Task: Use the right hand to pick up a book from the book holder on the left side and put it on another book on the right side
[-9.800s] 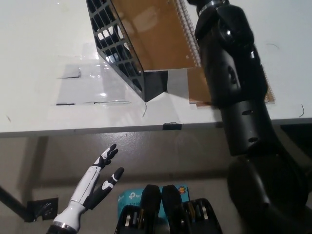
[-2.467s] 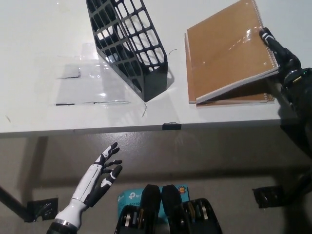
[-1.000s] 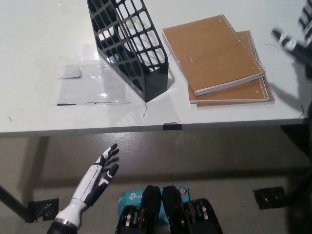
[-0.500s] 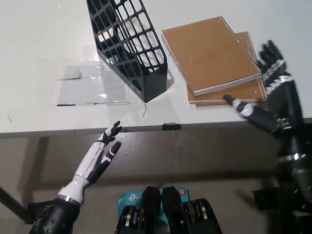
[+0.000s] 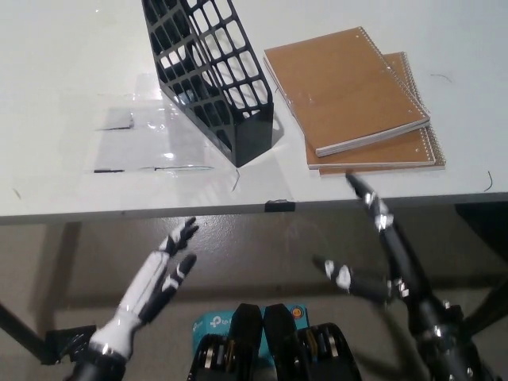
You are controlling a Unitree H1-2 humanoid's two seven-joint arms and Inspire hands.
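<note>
**Book stacked, arm retiring**

White left hand (image 5: 159, 278) at 7 o'clock, open, idle. Book holder (image 5: 208, 71) at 11, empty. Top book (image 5: 343, 87) at 1, askew on lower book (image 5: 409, 143). Right hand (image 5: 381, 254) at 5, fingers spread, empty. Withdraw low, clear of table edge (image 5: 238, 208).

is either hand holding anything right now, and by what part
Nothing is held. The right hand and left hand are both open.

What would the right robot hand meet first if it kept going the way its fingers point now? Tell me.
Likely the notebooks: the open right robot hand has a fingertip above table level, fingers aimed up and away towards the stacked notebooks. Depth is unclear, so it might pass above the notebooks instead.
</note>
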